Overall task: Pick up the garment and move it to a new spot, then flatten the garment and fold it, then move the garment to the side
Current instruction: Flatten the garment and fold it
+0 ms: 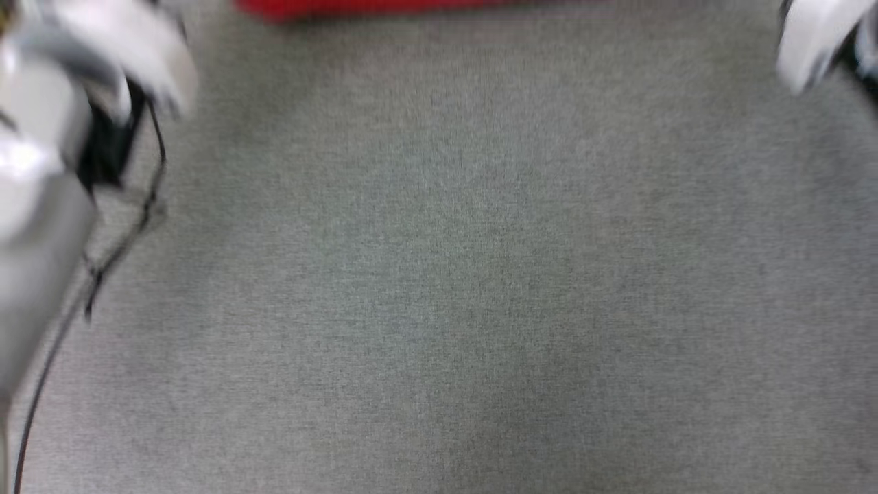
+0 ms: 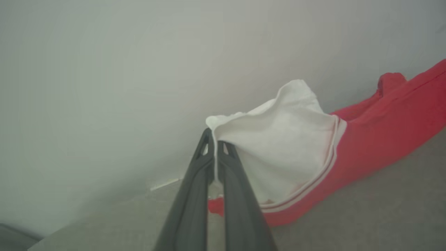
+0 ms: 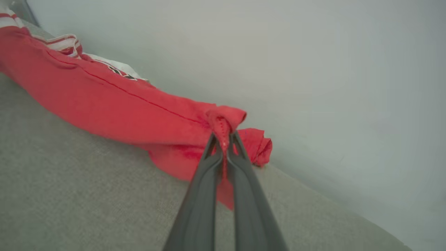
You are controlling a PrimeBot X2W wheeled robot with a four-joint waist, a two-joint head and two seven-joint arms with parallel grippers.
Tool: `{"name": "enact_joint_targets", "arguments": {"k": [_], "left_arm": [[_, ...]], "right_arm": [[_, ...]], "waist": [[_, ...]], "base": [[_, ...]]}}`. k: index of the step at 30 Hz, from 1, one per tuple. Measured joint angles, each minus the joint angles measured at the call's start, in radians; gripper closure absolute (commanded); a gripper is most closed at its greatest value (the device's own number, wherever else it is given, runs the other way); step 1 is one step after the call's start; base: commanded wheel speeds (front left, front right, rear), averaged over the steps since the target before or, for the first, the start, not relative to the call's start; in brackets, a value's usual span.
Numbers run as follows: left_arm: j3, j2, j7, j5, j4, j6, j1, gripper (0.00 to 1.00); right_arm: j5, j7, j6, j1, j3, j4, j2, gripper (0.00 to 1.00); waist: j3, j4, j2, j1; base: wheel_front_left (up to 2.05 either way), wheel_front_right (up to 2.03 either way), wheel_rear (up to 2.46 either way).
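Note:
The garment (image 1: pixel 357 7) is a red strip at the top edge of the blurred head view, held up above the grey cloth surface. In the left wrist view my left gripper (image 2: pixel 216 139) is shut on the edge of its white sleeve (image 2: pixel 278 146), which is lifted above the surface; the red body (image 2: pixel 383 132) trails off to the right. My right gripper (image 3: pixel 224 139) is shut on a bunched red fold of the garment (image 3: pixel 122 104), whose body stretches away to the upper left, with striped trim (image 3: pixel 62 43) at its far end.
A grey fabric surface (image 1: pixel 480 274) lies across the head view. My pale left forearm (image 1: pixel 48 137) with a dangling black cable (image 1: pixel 116 254) stands at the left, and my pale right forearm (image 1: pixel 816 41) at the top right. A plain pale wall (image 2: pixel 139 69) rises behind the surface.

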Motion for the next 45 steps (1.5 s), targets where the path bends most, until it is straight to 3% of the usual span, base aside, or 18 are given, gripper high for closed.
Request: {"name": "enact_joint_targets", "arguments": {"k": [11,20,36,45], "left_arm": [[-0.012,0.08,-0.016,-0.086,-0.314,0.181,0.568,1.0],[-0.043,0.115,-0.017,-0.155,-0.469,0.272,0.916,1.0],[-0.101,0.136,-0.012,-0.271,-0.614,0.341,1.3,1.0],[-0.124,0.151,0.022,-0.209,-0.614,0.322,1.22,1.0]], "right_arm": [[0.131,-0.041,0.0,0.361,0.064,-0.079,-0.077,1.0],[0.163,-0.079,0.0,0.66,0.066,-0.147,-0.141,1.0],[0.166,-0.014,0.0,1.179,-0.102,-0.342,-0.206,1.0],[0.106,0.061,0.0,1.25,-0.274,-0.426,-0.178,1.0]], "waist": [[-0.163,-0.003,0.0,-0.0001],[-0.304,0.0,0.0,-0.0002],[-0.488,-0.007,0.0,-0.0003],[-0.481,-0.003,0.0,-0.0002]], "base": [[0.0,0.0,0.0],[0.0,0.0,0.0],[0.0,0.0,0.0],[0.0,0.0,0.0]]}}
